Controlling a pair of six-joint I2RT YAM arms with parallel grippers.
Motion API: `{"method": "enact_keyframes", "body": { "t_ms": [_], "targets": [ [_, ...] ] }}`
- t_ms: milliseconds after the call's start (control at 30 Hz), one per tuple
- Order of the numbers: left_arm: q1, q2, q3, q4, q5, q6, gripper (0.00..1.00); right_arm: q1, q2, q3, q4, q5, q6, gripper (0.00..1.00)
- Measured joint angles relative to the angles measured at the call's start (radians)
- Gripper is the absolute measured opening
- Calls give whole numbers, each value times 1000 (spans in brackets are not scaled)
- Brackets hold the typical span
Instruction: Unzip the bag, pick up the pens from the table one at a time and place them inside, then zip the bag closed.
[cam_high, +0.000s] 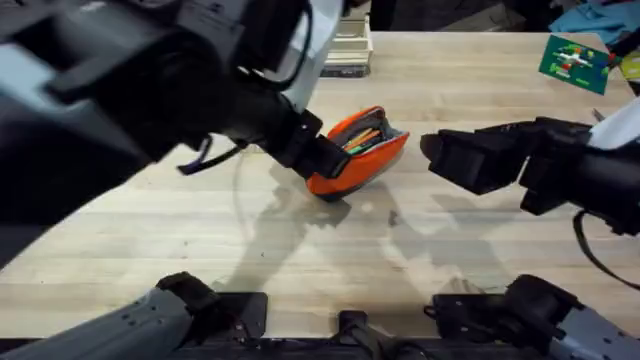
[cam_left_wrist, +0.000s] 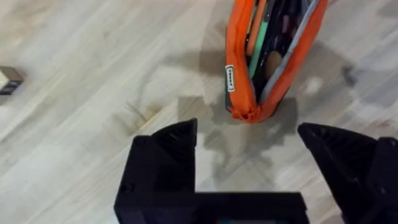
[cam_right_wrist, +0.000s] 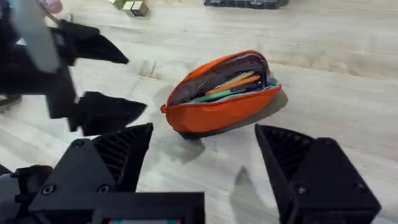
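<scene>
Black fingers of the right end effector (cam_right_wrist: 202, 165) nearest, spread wide and holding nothing, aimed at the bag from one side. Beyond them, orange fabric of one bag (cam_right_wrist: 221, 96) lying on the pale wooden desk (cam_high: 200, 240) near its middle, mouth gaping, zipper not yet drawn. Inside the opening, slim shafts of the pens (cam_right_wrist: 227, 87): green, orange and dark ones visible, packed too closely for a firm count, certainly more than two; none seen lying loose on the desk. Farther on, at the bag's opposite end, left end effector (cam_left_wrist: 249, 140) likewise spread wide and empty, fingertips just short of the fabric and apart from it, as far as can be judged. Step in hand, by appearance: loading finished, closing about to begin. Next move likely to call for pinning one end of the bag with one end effector while finding and pinching the small zipper pull with the other, then drawing it along the top. Zipper pull itself not made out. Count: two arms, one bag.
</scene>
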Motion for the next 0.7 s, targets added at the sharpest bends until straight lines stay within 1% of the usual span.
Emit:
{"method": "enact_keyframes", "body": {
  "t_ms": [100, 200, 300, 400, 467, 533, 633, 700],
  "targets": [
    [31, -51, 0, -9, 24, 36, 993, 0, 0, 0, 0, 1, 0, 998],
    [78, -99, 0, -46, 63, 87, 994, 0, 0, 0, 0, 5, 0, 998],
    [140, -139, 0, -98, 115, 149, 994, 0, 0, 0, 0, 8, 0, 997],
    [206, -166, 0, -145, 179, 212, 994, 0, 0, 0, 0, 8, 0, 997],
    [247, -178, 0, -188, 236, 270, 994, 0, 0, 0, 0, 8, 0, 997],
    [278, -183, 0, -220, 286, 332, 993, 0, 0, 0, 0, 8, 0, 997],
    [309, -184, 0, -233, 333, 415, 993, 0, 0, 0, 0, 8, 0, 997],
    [317, -184, 0, -220, 346, 450, 993, 0, 0, 0, -2, 8, 0, 997]
  ]
}}
